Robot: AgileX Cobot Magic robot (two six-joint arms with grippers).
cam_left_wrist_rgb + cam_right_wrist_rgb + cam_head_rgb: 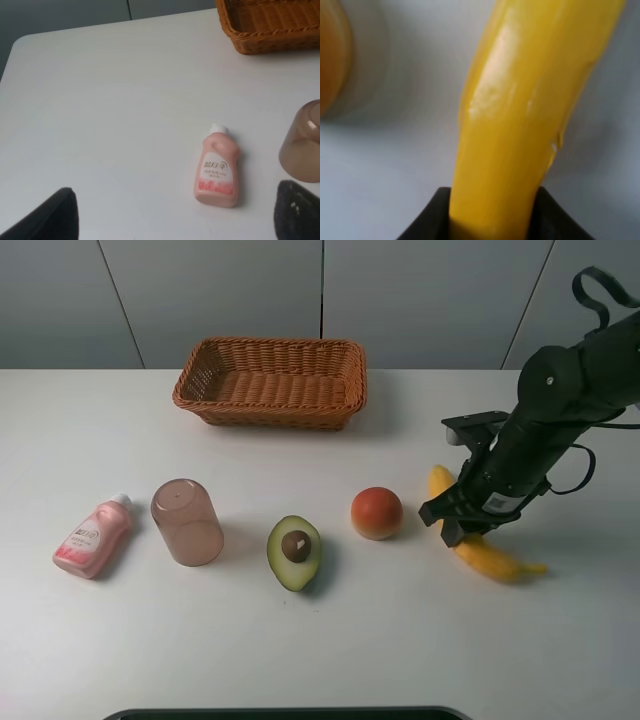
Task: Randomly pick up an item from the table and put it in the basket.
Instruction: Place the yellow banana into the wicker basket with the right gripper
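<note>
The long yellow banana (pixel 500 562) lies on the white table (pixel 400 640) at the right, next to the round fruit. My right gripper (pixel 455 525) reaches down over its middle. In the right wrist view the banana (pixel 520 100) fills the space between the black fingers (pixel 430 220), and the gripper (pixel 495 215) looks shut on it. The brown woven basket (pixel 265 410) stands empty at the back centre; its corner shows in the left wrist view (pixel 270 30). My left gripper (pixel 175 212) is open and empty above the table's left side, and is out of the high view.
A pink bottle (pixel 93 537) (pixel 216 167) lies at the front left. A brown translucent cup (pixel 186 521) (pixel 302 145) stands upside down beside it. A halved avocado (pixel 294 551) and a round orange-red fruit (pixel 377 512) (pixel 330 55) sit mid-table.
</note>
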